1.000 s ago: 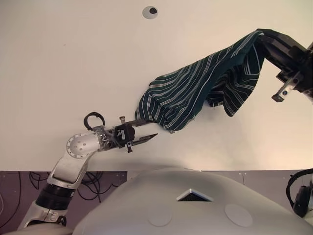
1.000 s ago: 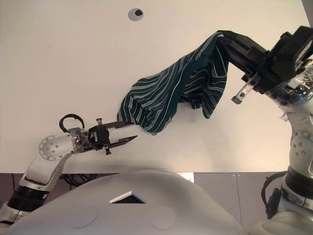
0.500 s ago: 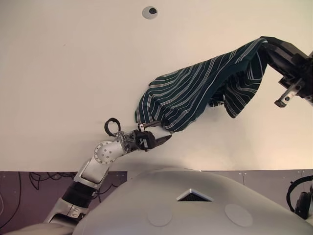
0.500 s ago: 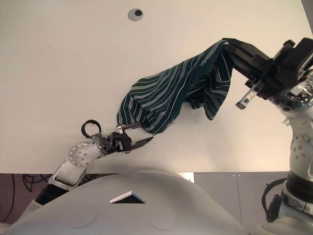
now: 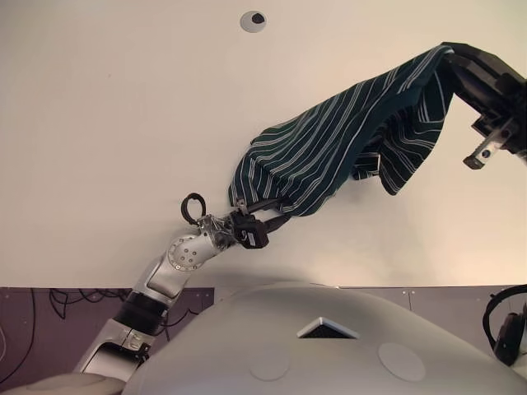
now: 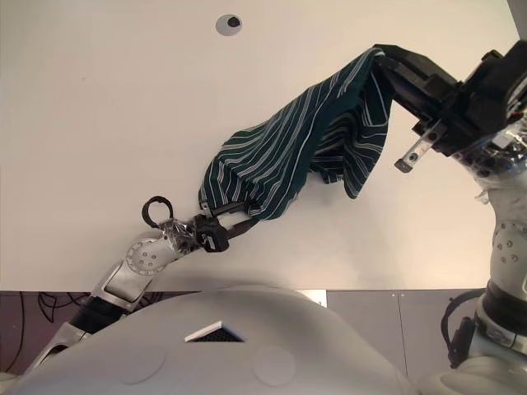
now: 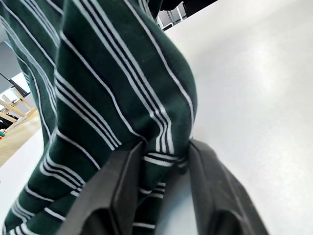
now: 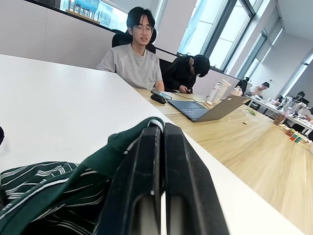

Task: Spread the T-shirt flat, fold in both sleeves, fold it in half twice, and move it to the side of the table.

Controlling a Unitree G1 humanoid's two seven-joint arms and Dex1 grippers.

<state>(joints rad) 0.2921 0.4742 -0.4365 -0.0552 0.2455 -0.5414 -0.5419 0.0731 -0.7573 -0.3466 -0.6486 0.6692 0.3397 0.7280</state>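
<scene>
The T-shirt (image 5: 329, 148) is dark green with white stripes. It hangs bunched in a slanting drape above the white table (image 5: 123, 123). My right gripper (image 5: 451, 59) holds its top end high at the right, shut on a green hem (image 8: 132, 139). The shirt's low end (image 6: 239, 185) reaches down toward the table's front. There my left gripper (image 5: 276, 212) is open, one finger on each side of the lower hem. In the left wrist view a striped fold (image 7: 127, 88) bulges out between the two fingers (image 7: 115, 196).
A round grommet hole (image 5: 253, 20) sits at the far middle of the table. The table's front edge (image 5: 99, 285) runs under my left arm. Bare tabletop lies to the left and under the raised shirt.
My left gripper has moved right and forward from open table to the shirt's lower hem, and its fingers now straddle the cloth. The right gripper has held the shirt's top, shifting only slightly.
</scene>
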